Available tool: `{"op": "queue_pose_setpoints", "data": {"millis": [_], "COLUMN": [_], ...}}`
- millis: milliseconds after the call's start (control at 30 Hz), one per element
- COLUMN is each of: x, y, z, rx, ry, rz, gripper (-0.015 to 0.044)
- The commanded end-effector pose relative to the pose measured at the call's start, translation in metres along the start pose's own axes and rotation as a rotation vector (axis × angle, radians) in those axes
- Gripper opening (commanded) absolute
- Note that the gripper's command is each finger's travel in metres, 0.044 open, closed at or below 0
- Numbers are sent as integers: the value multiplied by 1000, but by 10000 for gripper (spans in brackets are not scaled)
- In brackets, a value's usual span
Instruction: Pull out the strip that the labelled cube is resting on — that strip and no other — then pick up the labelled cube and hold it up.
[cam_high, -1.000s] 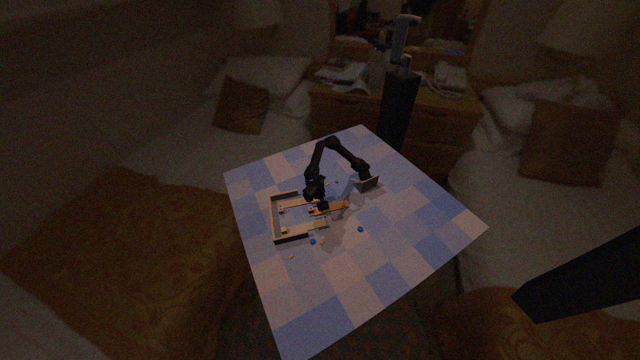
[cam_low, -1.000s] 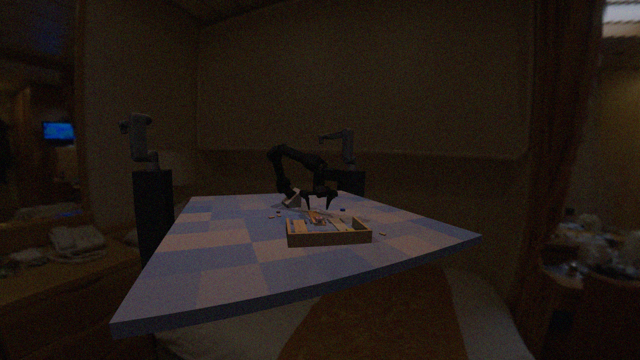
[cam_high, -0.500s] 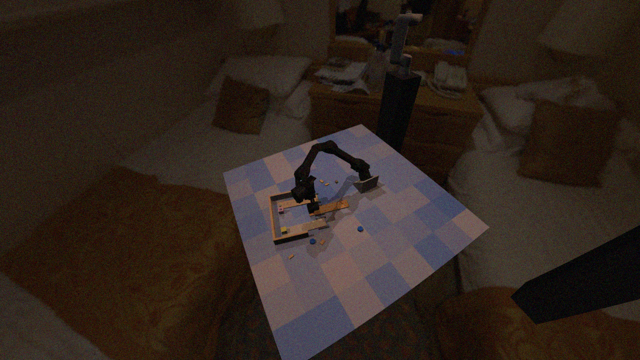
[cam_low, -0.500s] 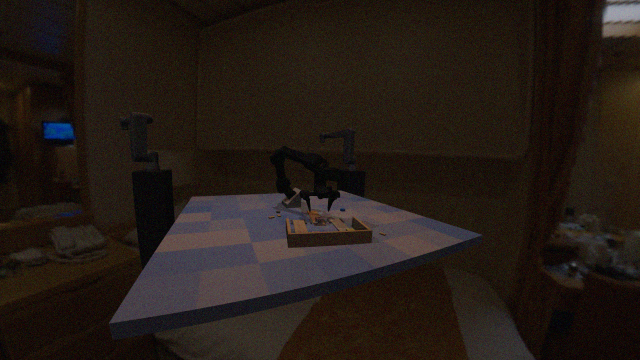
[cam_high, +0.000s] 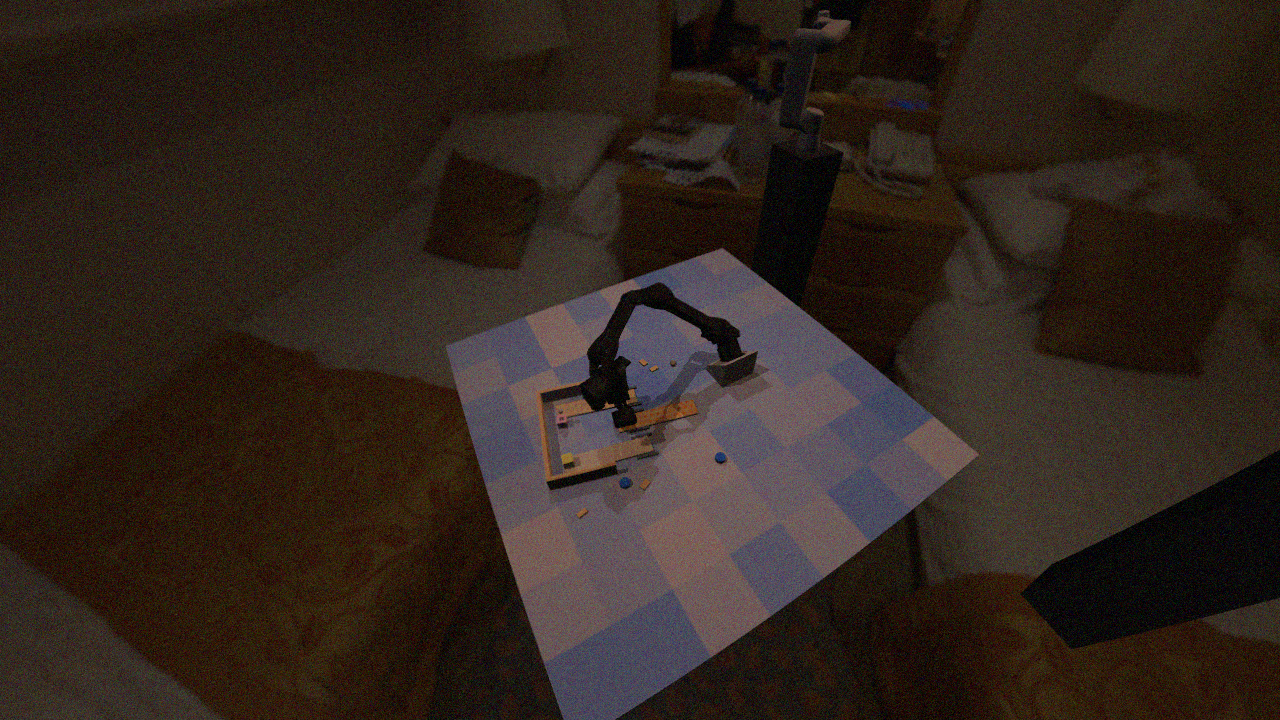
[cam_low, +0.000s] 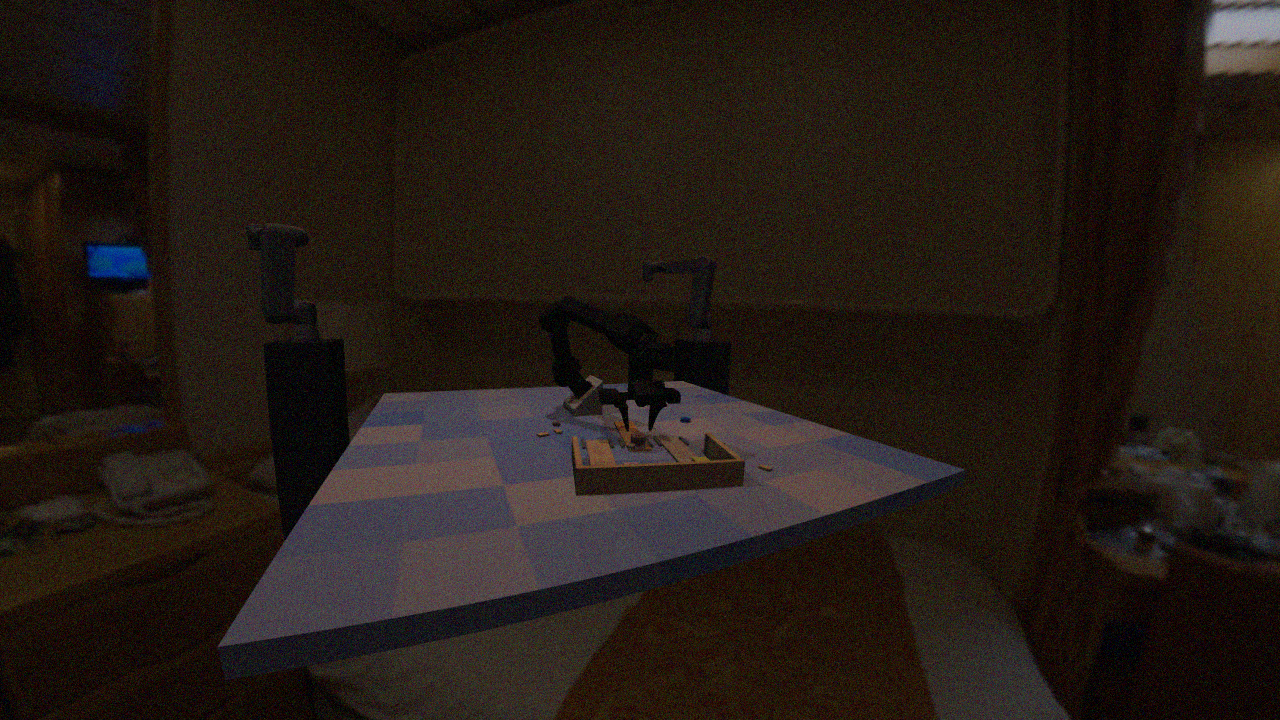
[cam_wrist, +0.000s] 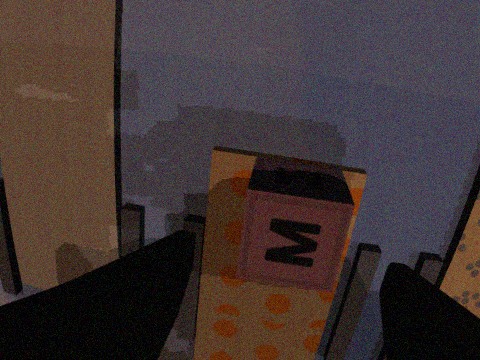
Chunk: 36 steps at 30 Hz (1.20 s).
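Observation:
The labelled cube (cam_wrist: 295, 242) (cam_low: 637, 439) is pink with a black M on its top face. It rests near the end of an orange-dotted strip (cam_wrist: 270, 320) (cam_high: 677, 411), which sticks out from the open side of the wooden frame (cam_high: 543, 438) (cam_low: 657, 478). My gripper (cam_wrist: 290, 263) (cam_low: 639, 430) (cam_high: 624, 420) is open and empty, pointing down over the cube, with one finger on each side of it and no contact visible. The arm hides the cube in the top view.
A second pink cube (cam_high: 562, 420) and a yellow cube (cam_high: 567, 460) are inside the frame, by two other strips (cam_high: 586, 408) (cam_high: 633, 450). Grey guide rails (cam_wrist: 352, 300) flank the dotted strip. Blue discs (cam_high: 720, 457) (cam_high: 625, 482) and small tan pieces (cam_high: 644, 484) lie outside the frame.

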<state>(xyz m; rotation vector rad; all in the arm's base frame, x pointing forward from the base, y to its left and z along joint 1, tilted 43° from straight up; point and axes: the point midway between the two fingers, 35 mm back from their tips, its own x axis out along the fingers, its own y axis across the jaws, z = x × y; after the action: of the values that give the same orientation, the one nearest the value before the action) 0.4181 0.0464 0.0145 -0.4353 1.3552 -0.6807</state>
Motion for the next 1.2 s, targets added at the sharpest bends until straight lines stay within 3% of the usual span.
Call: {"op": "queue_pose_setpoints", "data": {"millis": [0,667,800,1000,1133,1167], "x": [6,36,34,34,31,28], "y": [0,-1,-1,-1,-1,-2], "z": [0,-1,-1,-1,-3,-7], "rx": [-6,-6,0,0,0,-1], "ry": [-4,-4,0,0,0,0], "rz": [-4,-6,-2,-2,-2,-2], "gripper": [250,250,145,105,0,0]}}
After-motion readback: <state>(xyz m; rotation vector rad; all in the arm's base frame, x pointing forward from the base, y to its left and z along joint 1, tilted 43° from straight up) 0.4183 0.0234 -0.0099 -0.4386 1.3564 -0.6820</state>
